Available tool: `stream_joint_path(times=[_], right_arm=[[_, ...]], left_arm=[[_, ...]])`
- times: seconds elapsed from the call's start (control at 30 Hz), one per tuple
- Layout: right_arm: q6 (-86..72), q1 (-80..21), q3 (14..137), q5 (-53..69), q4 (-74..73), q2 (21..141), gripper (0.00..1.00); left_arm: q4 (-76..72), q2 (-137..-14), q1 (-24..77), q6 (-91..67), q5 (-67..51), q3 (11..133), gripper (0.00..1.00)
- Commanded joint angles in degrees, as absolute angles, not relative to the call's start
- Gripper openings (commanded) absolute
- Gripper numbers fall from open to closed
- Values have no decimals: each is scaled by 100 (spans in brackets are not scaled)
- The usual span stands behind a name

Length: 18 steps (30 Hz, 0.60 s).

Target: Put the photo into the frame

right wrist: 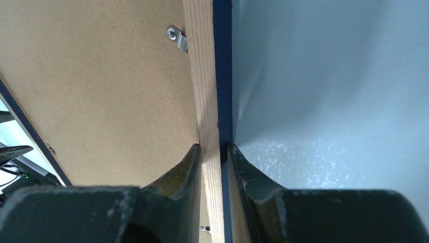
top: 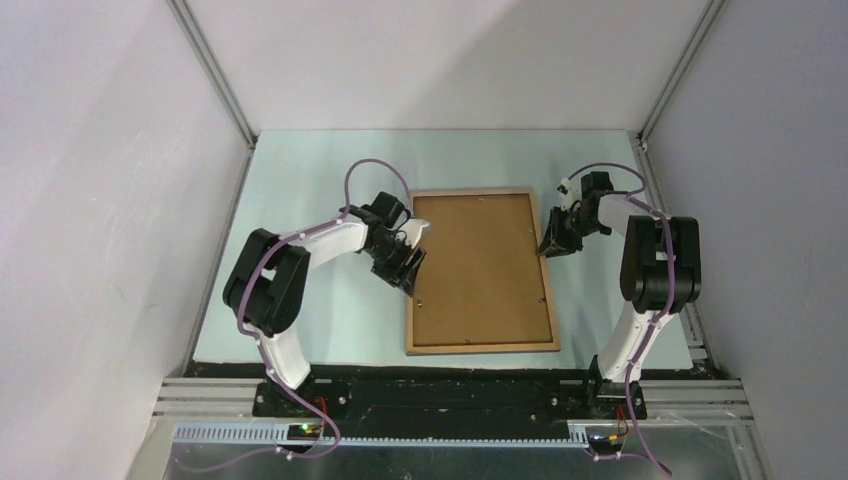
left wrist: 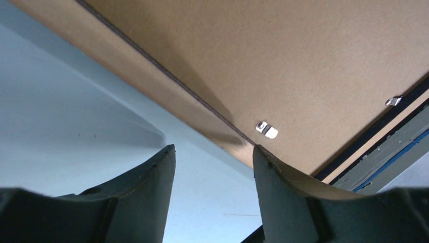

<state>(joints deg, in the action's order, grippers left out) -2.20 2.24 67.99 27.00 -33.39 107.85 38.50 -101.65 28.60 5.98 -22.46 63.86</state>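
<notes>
I see the frame [top: 483,346] lying on the table [top: 320,180], wood side up, with the brown backing board [top: 480,265] inside it. My right gripper [right wrist: 213,148] is pinched tight on its right rail. My left gripper [left wrist: 213,152] sits at the left rail, jaws well apart, holding nothing.
</notes>
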Motion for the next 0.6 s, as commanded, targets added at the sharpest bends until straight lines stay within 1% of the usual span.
stream_joint_path(times=[0.0,0.17,0.37,0.57], right_arm=[[-457,359,6792,2824,-3026,10885,0],[-552,315,6761,3137,-2937,10886,0],[-963,426,6672,3566,-2641,10820,0],[-1450,514,6598,3645,-2258,10768,0]], left_arm=[[3848,-10298,2963,522,-2586,6715,62],[3836,-10289,3094,398,-2724,6712,63],[3840,-10445,3208,424,-2526,6831,63],[3828,-10480,3271,494,-2209,6851,63]])
